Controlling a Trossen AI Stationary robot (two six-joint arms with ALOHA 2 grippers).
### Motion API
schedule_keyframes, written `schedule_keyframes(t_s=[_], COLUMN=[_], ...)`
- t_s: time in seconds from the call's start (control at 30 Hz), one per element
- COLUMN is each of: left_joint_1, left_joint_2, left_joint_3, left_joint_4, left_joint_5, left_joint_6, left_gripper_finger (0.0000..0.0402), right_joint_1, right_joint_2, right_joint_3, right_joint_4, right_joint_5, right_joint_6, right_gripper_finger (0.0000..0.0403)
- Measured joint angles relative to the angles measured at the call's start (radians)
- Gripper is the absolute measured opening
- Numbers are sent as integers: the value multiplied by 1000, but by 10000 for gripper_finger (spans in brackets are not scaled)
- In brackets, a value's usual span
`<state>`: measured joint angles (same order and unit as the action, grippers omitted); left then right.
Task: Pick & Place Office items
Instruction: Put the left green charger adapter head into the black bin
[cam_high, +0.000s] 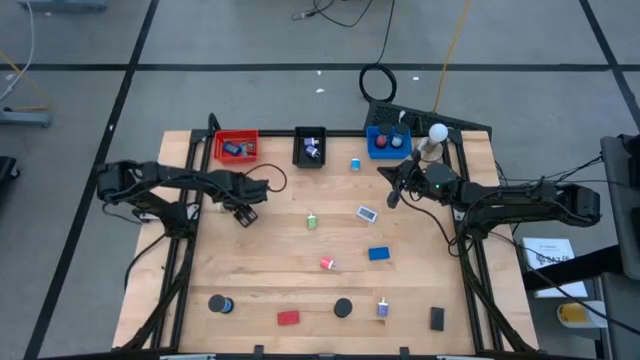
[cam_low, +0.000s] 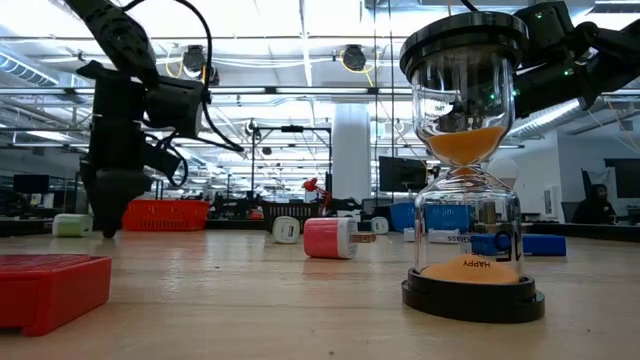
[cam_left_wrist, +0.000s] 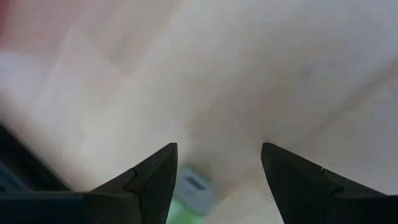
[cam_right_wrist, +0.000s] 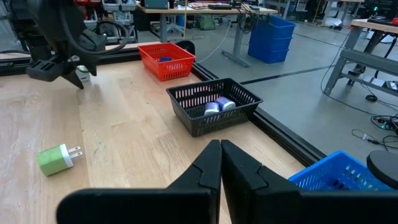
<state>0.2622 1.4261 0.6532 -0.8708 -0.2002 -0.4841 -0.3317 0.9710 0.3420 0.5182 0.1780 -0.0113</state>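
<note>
Pale wood table (cam_high: 280, 270), plastic mesh black tray (cam_right_wrist: 214, 106), glossy glass hourglass (cam_low: 468, 160)

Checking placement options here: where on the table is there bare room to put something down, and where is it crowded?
Bare wood lies between the left gripper and the black disc, left of the green plug. A smaller gap sits between the blue block and the black block. The back edge is crowded: red tray, black tray, blue tray.

Spread fingers (cam_left_wrist: 149, 180) over green charger (cam_left_wrist: 186, 198)
</note>
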Motion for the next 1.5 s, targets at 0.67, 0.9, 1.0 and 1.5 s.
schedule_keyframes(t_s=[0.67,0.9,1.0,1.5], left_joint_1=[-27,13,19,17], left_joint_2=[32,144,205,212], left_joint_3=[110,109,109,148], left_joint_4=[-299,-299,-297,-309], left_joint_5=[-9,-10,-10,-45], left_joint_6=[121,146,150,177], left_gripper_finger=[239,239,239,137], right_joint_1=[0,0,0,0], right_joint_2=[0,0,0,0], right_joint_3=[0,0,0,0], right_joint_4=[0,0,0,0], right_joint_5=[0,0,0,0], right_joint_6=[0,0,0,0], right_gripper_finger=[4,4,4,4])
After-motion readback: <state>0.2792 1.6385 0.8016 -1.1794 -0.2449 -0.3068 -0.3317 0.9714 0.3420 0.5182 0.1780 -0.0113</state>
